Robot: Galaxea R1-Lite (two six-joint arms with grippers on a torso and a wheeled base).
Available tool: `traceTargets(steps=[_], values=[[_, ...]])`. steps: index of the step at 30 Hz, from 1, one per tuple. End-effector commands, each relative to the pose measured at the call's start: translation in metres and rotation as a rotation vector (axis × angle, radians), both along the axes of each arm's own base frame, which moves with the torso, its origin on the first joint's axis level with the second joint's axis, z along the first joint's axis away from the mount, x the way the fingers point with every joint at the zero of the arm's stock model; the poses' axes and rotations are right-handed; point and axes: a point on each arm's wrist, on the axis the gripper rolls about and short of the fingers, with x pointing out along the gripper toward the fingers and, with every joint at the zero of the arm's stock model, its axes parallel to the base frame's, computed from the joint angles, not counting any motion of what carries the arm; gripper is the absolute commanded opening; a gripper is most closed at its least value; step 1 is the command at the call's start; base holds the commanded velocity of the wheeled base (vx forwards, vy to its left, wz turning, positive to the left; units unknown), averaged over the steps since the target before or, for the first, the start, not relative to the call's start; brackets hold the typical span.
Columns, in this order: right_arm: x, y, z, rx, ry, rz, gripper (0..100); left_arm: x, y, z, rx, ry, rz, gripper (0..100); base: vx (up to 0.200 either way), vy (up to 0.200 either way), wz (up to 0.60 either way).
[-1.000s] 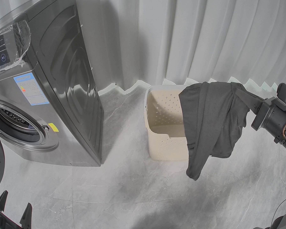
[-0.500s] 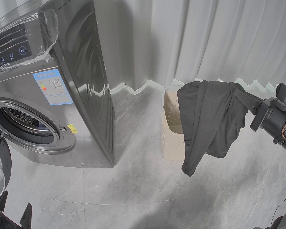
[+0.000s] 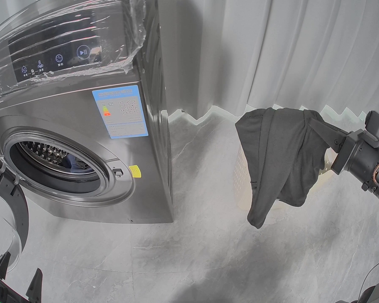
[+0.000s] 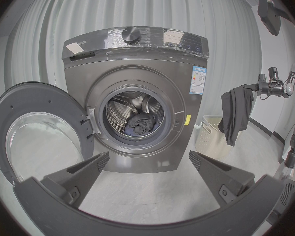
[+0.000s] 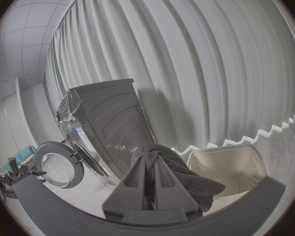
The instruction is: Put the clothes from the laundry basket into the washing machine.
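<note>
Frame right: our right gripper (image 5: pixel 149 159) clamps a dark garment (image 3: pixel 282 156), seemingly the last; clothes (image 4: pixel 141 123) lie in the drum (image 4: pixel 118 107); left gripper (image 4: pixel 148 154) wide.

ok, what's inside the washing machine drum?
A dark crumpled garment lies low in the drum of the washing machine. The drum's front floor is hidden behind the opening's rim.

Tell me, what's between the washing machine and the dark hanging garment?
Nothing but bare floor, seen in the head view; the basket sits behind the garment.
</note>
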Motion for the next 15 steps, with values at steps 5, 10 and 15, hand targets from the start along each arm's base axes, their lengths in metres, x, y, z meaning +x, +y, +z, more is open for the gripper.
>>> traceTargets(steps=[5,10,15], values=[[-0.0001,0.0011,-0.0005,-0.002,0.002,0.005,0,0.0002,0.0000,-0.0043,-0.001,0.003,-0.001,100,-0.200,0.000,0.00],[-0.0002,0.0013,-0.0005,-0.002,0.002,0.007,0,0.0002,0.0000,-0.0043,-0.001,0.003,0.001,100,-0.200,0.000,0.00],[-0.0002,0.0011,-0.0010,-0.003,0.003,0.007,0,0.0002,0.0000,-0.0043,-0.001,0.003,0.001,100,-0.200,0.000,0.00]])
